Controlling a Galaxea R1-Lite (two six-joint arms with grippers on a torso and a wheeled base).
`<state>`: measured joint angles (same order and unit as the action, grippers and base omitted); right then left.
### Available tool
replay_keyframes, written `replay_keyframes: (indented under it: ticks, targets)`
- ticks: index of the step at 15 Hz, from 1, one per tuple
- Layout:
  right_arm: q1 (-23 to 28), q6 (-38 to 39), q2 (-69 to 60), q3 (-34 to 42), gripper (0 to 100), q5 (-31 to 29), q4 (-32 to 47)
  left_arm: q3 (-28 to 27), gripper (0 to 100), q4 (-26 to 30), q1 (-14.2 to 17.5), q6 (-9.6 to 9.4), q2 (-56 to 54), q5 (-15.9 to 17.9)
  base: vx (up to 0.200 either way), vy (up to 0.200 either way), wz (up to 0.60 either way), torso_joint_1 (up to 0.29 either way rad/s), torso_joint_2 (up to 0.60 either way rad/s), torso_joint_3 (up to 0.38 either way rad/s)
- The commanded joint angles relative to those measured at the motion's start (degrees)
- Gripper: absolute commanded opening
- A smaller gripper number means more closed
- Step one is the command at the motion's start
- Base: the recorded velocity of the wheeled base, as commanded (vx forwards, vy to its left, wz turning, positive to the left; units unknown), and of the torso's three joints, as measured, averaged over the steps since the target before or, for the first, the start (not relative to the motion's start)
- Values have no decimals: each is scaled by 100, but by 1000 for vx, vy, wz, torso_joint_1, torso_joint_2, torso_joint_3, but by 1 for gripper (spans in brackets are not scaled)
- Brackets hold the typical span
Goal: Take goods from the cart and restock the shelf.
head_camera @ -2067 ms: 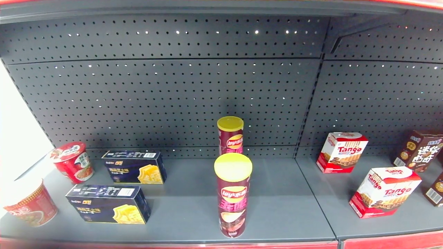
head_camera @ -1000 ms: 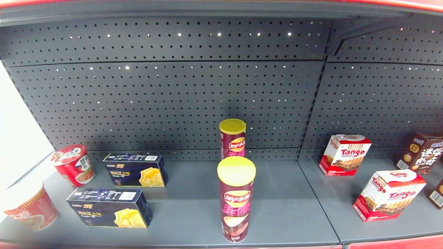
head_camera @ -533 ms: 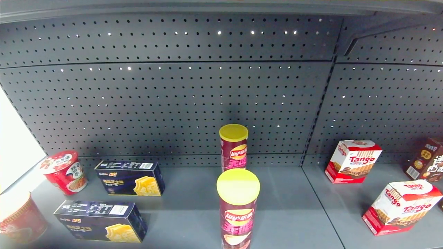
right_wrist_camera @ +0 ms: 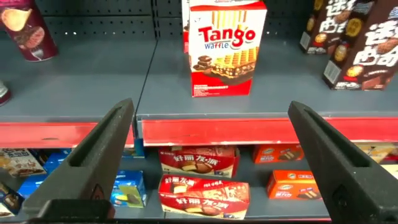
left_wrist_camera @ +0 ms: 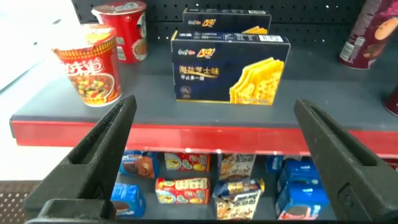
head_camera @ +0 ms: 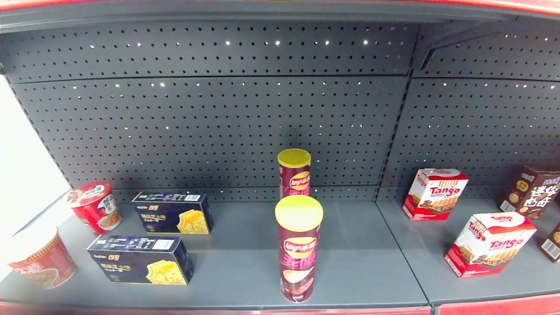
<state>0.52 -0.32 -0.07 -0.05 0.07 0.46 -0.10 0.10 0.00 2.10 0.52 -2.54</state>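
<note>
both hang low before the red shelf edge: left gripper (left_wrist_camera: 216, 106) and right gripper (right_wrist_camera: 211, 107), jaws spread wide, nothing held. only the head camera dipped and came back; the front chip can (head_camera: 299, 247) at lower centre and the rear can (head_camera: 294, 173) behind it sit as before. the shelf (head_camera: 358, 262) has gaps, so restocking likely awaits a fetch.
</note>
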Motion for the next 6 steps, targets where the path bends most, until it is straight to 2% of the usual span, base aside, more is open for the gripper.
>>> replay_keyframes:
  ticks: [1,6]
  targets:
    - [0,-3,7,5,100,1,-2,1,100,-1,0,1,9,-1,0,0,0,0,0,0]
    - [0,-3,7,-4,100,1,-2,1,100,-1,0,1,9,-1,0,0,0,0,0,0]
